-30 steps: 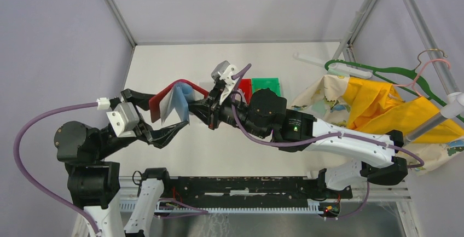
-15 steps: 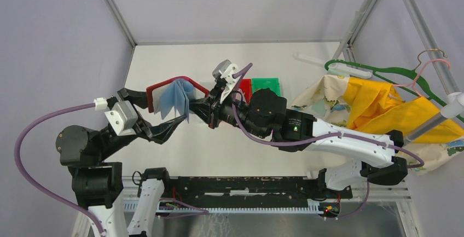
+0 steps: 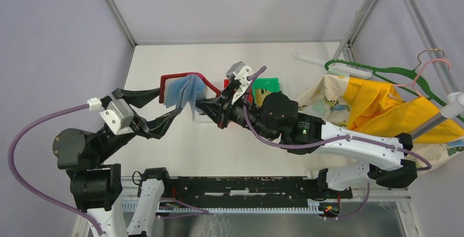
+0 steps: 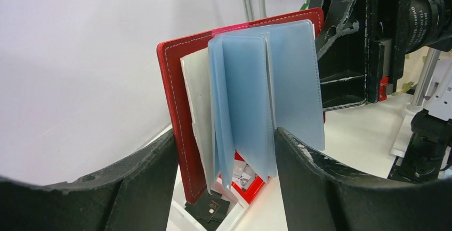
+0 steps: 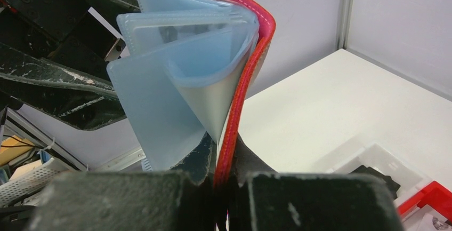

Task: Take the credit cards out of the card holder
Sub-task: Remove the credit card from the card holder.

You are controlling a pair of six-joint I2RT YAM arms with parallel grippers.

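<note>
We have the card holder (image 3: 183, 89) up in the air over the left half of the table (image 3: 164, 56), not resting on anything. Our right gripper (image 5: 226, 175) has its fingers pinched tight on the right-hand edge of the red cover, so the holder stands with its long axis upright and the blue leaves (image 4: 250, 92) fan out towards our left arm. Our left gripper (image 3: 170, 101) is spread wide with nothing in its grasp; the holder sits between its fingers, and we cannot tell whether they touch it. That free left arm is the nearer one for the pull, we judge. No cards show plainly in the pockets. There is bare table below, with trays (image 3: 265, 84) behind the right wrist and cloth (image 3: 383, 100) well off to the right
</note>
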